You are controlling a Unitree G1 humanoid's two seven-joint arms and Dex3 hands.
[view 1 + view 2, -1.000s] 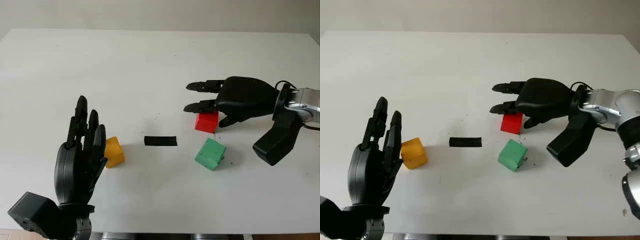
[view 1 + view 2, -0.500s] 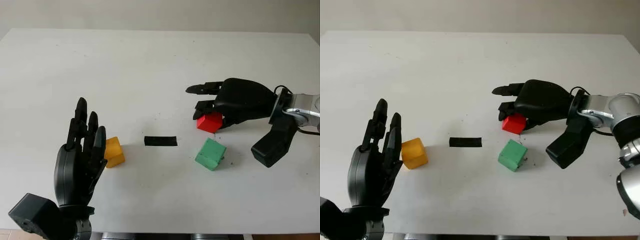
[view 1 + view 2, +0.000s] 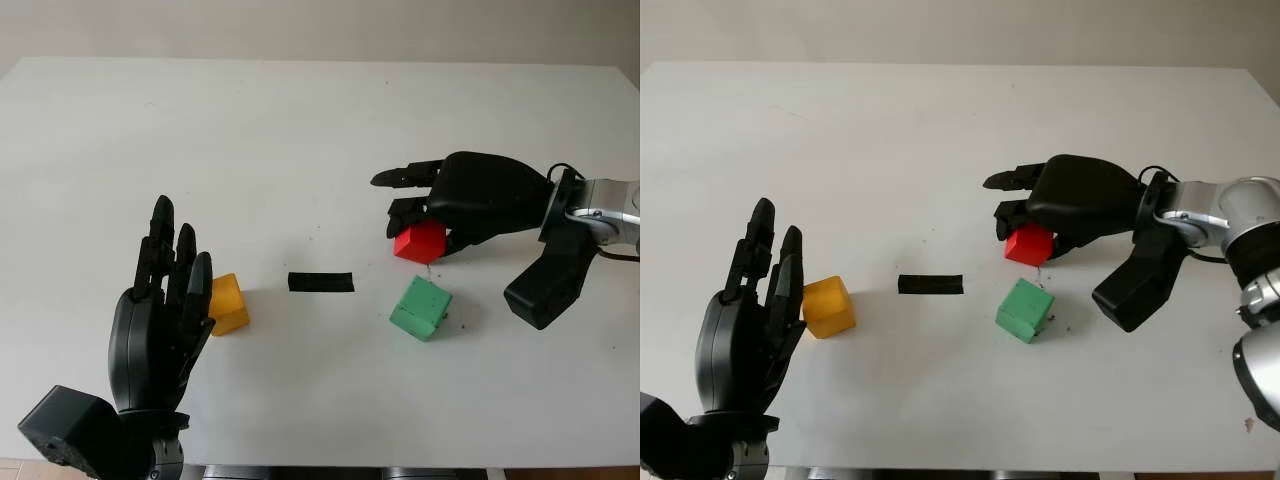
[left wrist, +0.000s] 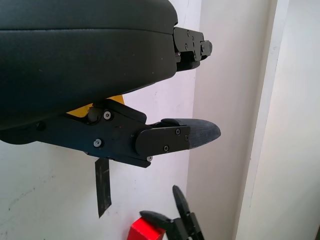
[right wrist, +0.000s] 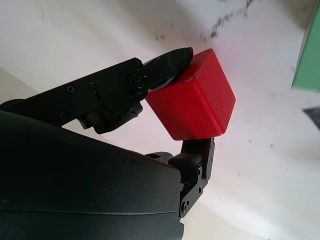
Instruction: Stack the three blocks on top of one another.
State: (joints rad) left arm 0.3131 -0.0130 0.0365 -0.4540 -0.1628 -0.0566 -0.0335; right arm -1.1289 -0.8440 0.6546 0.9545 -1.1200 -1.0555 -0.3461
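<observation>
Right hand (image 3: 470,200) fingers pinching red block (image 3: 419,241), beyond green block (image 3: 421,307); left hand (image 3: 160,320) open, empty, beside yellow block (image 3: 228,303) on table (image 3: 250,150)

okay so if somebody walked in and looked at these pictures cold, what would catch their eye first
Most likely the right hand at the table's right side, closed on the red block with fingertips pinching its sides. Just in front of it sits the green block, tilted at an angle. On the near left, the open left hand stands upright beside the yellow block, with a black strip marking the white table between the yellow and green blocks.
</observation>
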